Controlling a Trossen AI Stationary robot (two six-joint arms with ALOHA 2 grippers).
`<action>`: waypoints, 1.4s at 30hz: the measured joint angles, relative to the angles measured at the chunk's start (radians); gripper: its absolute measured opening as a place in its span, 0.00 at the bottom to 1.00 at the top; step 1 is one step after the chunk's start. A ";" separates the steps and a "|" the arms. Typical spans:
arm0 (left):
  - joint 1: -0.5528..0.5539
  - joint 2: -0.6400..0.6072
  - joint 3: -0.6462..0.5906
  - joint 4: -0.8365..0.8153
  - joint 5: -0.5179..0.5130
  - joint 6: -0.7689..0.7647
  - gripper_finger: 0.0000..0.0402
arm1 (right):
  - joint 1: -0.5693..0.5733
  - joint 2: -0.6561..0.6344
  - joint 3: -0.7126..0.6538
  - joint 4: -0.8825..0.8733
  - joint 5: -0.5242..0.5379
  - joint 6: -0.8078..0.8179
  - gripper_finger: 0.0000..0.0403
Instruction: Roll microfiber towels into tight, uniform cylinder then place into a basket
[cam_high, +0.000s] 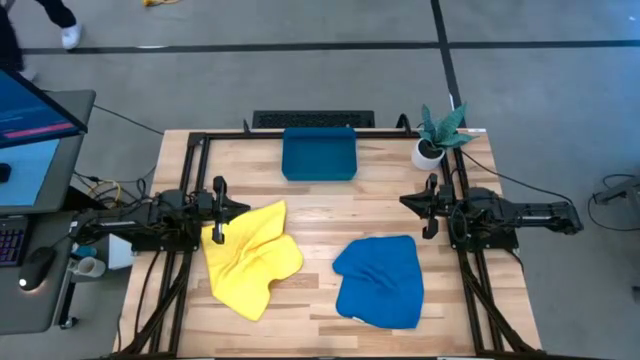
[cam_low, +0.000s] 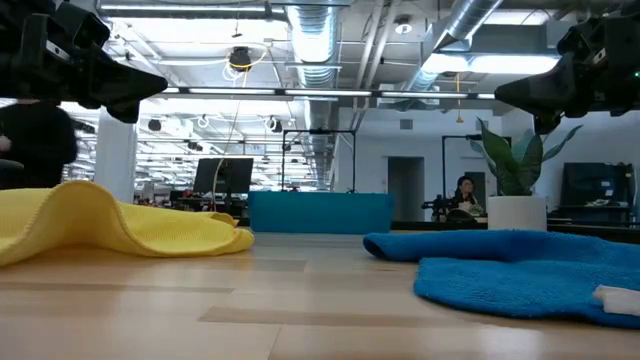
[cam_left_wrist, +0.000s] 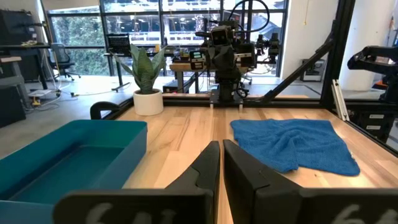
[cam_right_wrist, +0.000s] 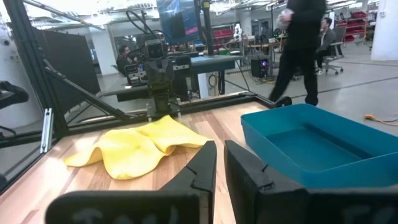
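Note:
The yellow towel (cam_high: 250, 258) lies crumpled on the table's left half, with humps and folds (cam_low: 110, 225). The blue towel (cam_high: 380, 280) lies loosely spread on the right half (cam_low: 520, 265). The teal basket (cam_high: 290, 160) stands at the middle of the far edge with nothing in it (cam_left_wrist: 134, 146). My left gripper (cam_high: 238, 209) hangs level above the yellow towel's far corner, shut, clear of the cloth (cam_low: 130, 95). My right gripper (cam_high: 405, 201) hangs level above bare wood beyond the blue towel, its fingers (cam_right_wrist: 202, 165) all but together, holding nothing.
A small white pot with a green plant (cam_high: 435, 140) stands at the far right corner. Black frame rails (cam_high: 195, 150) run along the table's sides and far edge. Bare wood shows between the two towels and in front of the basket. A person (cam_right_wrist: 305, 43) walks in the room beyond the table.

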 joint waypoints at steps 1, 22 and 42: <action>0.000 0.000 0.000 0.000 0.000 0.000 0.02 | 0.000 0.000 0.000 0.000 0.000 0.000 0.13; 0.000 0.000 0.000 0.000 0.000 0.000 0.02 | 0.000 0.000 0.000 0.014 0.000 0.000 0.13; 0.000 0.000 0.000 0.000 0.000 0.000 0.02 | 0.052 0.000 0.000 0.038 -0.004 0.110 0.13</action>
